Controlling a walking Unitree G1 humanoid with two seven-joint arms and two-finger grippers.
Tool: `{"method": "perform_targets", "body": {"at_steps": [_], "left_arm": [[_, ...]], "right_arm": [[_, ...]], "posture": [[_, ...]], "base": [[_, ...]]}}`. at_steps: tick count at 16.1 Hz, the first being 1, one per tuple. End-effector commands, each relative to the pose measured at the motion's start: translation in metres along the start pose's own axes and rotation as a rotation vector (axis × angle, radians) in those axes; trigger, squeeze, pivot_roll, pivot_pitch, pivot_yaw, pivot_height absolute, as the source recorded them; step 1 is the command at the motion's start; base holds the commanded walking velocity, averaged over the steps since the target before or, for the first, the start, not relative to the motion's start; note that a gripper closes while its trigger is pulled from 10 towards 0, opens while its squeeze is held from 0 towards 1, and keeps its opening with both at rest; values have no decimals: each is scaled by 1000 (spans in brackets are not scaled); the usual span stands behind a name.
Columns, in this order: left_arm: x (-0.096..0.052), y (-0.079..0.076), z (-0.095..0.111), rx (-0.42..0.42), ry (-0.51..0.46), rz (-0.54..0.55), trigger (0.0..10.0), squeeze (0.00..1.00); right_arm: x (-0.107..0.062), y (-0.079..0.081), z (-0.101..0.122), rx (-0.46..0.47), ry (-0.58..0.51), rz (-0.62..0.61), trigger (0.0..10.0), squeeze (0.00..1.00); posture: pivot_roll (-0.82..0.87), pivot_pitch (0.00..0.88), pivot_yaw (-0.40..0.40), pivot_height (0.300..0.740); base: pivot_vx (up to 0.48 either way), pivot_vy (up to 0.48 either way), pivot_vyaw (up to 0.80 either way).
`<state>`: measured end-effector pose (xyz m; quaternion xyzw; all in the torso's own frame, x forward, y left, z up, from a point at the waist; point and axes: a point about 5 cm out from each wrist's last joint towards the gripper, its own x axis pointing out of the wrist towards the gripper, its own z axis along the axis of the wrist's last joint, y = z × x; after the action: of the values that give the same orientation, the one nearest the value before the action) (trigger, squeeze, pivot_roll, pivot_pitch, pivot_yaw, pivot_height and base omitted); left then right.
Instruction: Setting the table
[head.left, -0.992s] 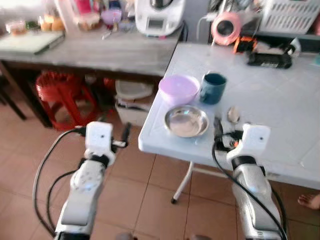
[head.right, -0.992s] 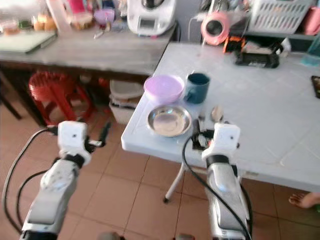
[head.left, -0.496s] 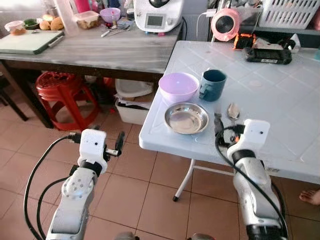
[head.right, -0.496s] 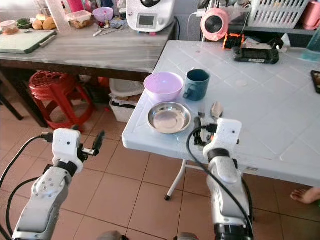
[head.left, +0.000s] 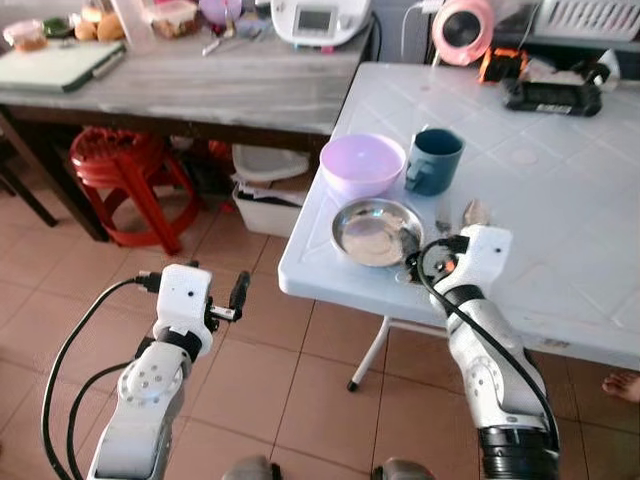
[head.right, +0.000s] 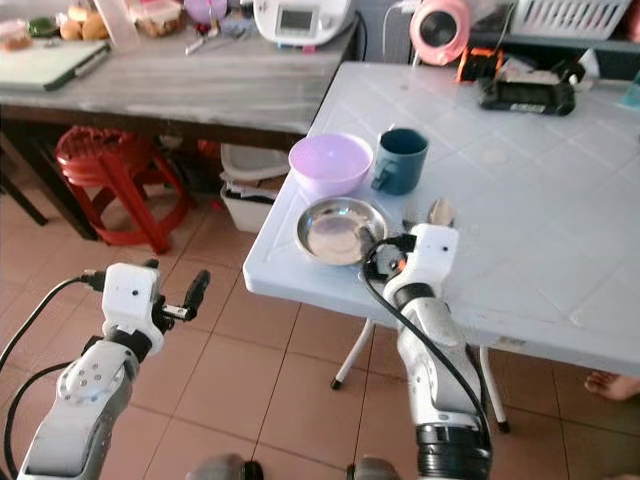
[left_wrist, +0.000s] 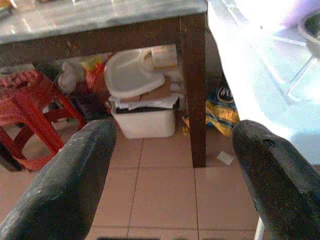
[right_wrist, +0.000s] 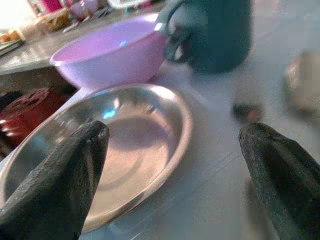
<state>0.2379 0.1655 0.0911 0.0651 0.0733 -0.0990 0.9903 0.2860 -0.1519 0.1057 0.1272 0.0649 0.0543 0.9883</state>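
A steel plate (head.left: 375, 232) lies near the front left corner of the white table (head.left: 560, 250). Behind it stand a purple bowl (head.left: 360, 163) and a teal mug (head.left: 435, 160). A spoon (head.left: 474, 212) and a fork (head.left: 443, 216) lie to the plate's right. My right gripper (head.left: 415, 255) is open and low over the table at the plate's right rim. In the right wrist view its fingers (right_wrist: 55, 185) straddle the plate's right rim, with the bowl (right_wrist: 110, 57) and mug (right_wrist: 215, 30) beyond. My left gripper (head.left: 238, 295) hangs open over the floor, left of the table.
A grey-topped side table (head.left: 200, 90) with an appliance (head.left: 320, 20) and a cutting board (head.left: 55, 65) stands at the back left. A red stool (head.left: 120, 175) and a plastic bin (left_wrist: 142, 117) sit under it. A black device (head.left: 555, 95) lies far back. A person's foot (head.left: 625, 385) is on the floor at right.
My right gripper has moved left, from over the fork to the steel plate's right rim. The camera has tilted slightly. The left arm has stayed about where it was.
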Motion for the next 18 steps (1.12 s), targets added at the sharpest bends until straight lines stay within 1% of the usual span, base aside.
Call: {"method": "perform_targets", "body": {"at_steps": [1, 2, 4, 6, 7, 8, 9, 10, 11, 12, 15, 16, 17, 18], "left_arm": [[-2, 0, 0, 8, 11, -19, 10000, 0], [-3, -1, 0, 10, 13, -28, 10000, 0], [-2, -2, 0, 9, 17, -31, 10000, 0], [-1, -2, 0, 9, 18, -34, 10000, 0], [0, -4, 0, 12, 19, -40, 10000, 0], [0, -4, 0, 12, 19, -41, 10000, 0], [0, -4, 0, 12, 19, -42, 10000, 0], [0, -4, 0, 13, 20, -45, 10000, 0], [0, -4, 1, 14, 20, -46, 10000, 0], [0, -5, 1, 18, 18, -47, 10000, 0], [0, -5, 1, 23, 16, -51, 10000, 0], [0, -5, 1, 23, 16, -52, 10000, 0], [1, -6, 1, 26, 15, -56, 10000, 0], [1, -6, 2, 27, 15, -58, 10000, 0]], "right_arm": [[1, 9, -3, 18, 25, 54, 10000, 0], [1, 10, -4, 33, 38, 59, 10000, 0], [2, 10, -7, 15, 59, 61, 10000, 0], [2, 12, -8, 27, 68, 77, 10000, 0], [3, 13, -9, 59, 83, 82, 6471, 0], [3, 12, -9, 59, 87, 75, 4863, 0], [3, 11, -10, 61, 98, 67, 3922, 0], [4, 9, -12, 85, 109, 52, 1373, 0], [4, 9, -12, 90, 119, 59, 1333, 0], [5, 11, -11, 79, 124, 72, 1804, 0], [7, 12, -11, 104, 143, 76, 1647, 0], [8, 13, -10, 112, 144, 77, 1373, 0], [9, 13, -9, 137, 146, 75, 1137, 0], [10, 13, -8, 155, 149, 75, 1137, 0]], "posture": [[40, 86, 73, 740], [40, 86, 72, 740], [37, 85, 72, 740], [36, 85, 72, 740], [34, 85, 72, 740], [34, 85, 72, 740], [34, 85, 72, 740], [35, 85, 72, 740], [34, 86, 72, 740], [33, 86, 72, 740], [34, 86, 72, 740], [34, 86, 72, 740], [34, 87, 72, 740], [34, 87, 72, 740]], "base": [[0, 0, 0], [0, 0, 0], [0, 0, 0], [0, 0, 0], [0, 0, 0], [0, 0, 0], [0, 0, 0], [0, 0, 0], [0, 0, 0], [0, 0, 0], [0, 0, 0], [0, 0, 0], [0, 0, 0], [0, 0, 0]]}}
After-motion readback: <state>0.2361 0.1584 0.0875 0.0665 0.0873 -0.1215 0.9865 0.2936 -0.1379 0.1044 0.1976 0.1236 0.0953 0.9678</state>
